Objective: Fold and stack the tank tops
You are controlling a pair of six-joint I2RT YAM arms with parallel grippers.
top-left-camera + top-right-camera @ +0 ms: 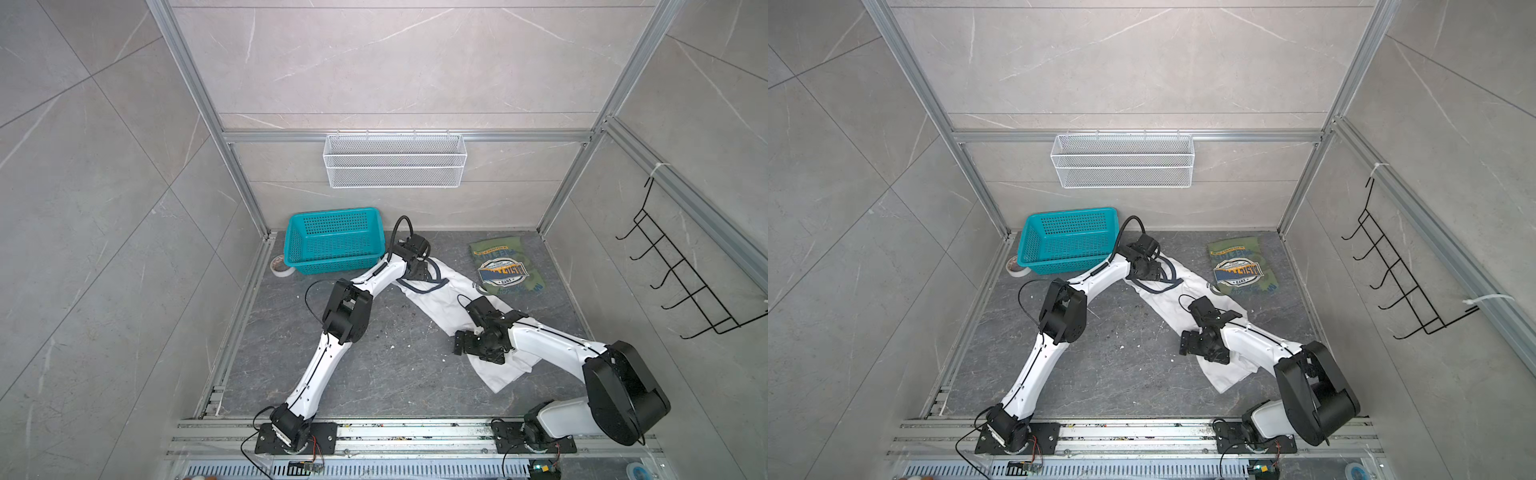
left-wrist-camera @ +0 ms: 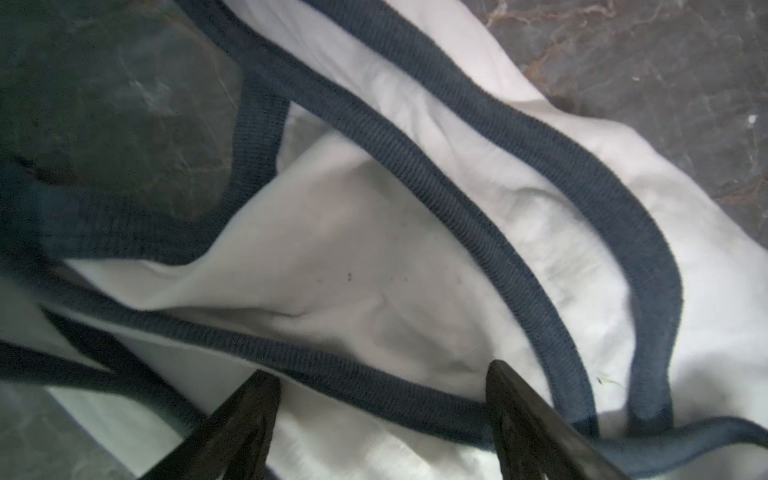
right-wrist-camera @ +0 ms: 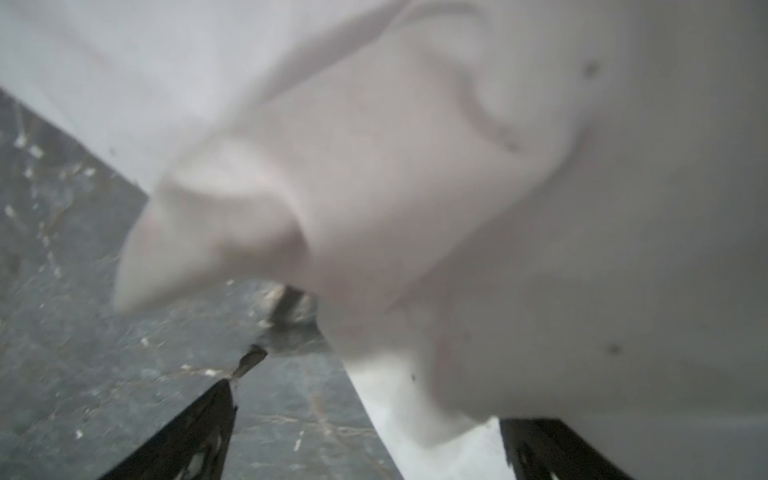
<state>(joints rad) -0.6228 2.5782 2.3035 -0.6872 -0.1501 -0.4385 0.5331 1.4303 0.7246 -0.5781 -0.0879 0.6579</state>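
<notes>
The white top (image 1: 432, 309) lies rumpled in a slanting strip across the middle of the tabletop (image 1: 374, 365), with its strap end towards 12 o'clock and its hem towards 5 o'clock. The green top (image 1: 507, 270) lies folded flat at 1 o'clock, graphic up, its near corner meeting the white top's edge.

The left claw (image 2: 382, 378) hangs low over the strap end; its fingers (image 2: 249, 415) stand spread, with a band of navy trim (image 2: 436, 178) running across the gap and nothing pinched.

The right claw (image 3: 370, 405) sits low at the 9 o'clock edge of the white top's lower half, also spread wide. A blurred fold of white cloth lies over one finger and bare tabletop shows by the other, so no cloth is nipped.

A teal basket (image 1: 332, 257) stands at 11 o'clock; a tape roll (image 1: 280, 266) lies just beside it.
</notes>
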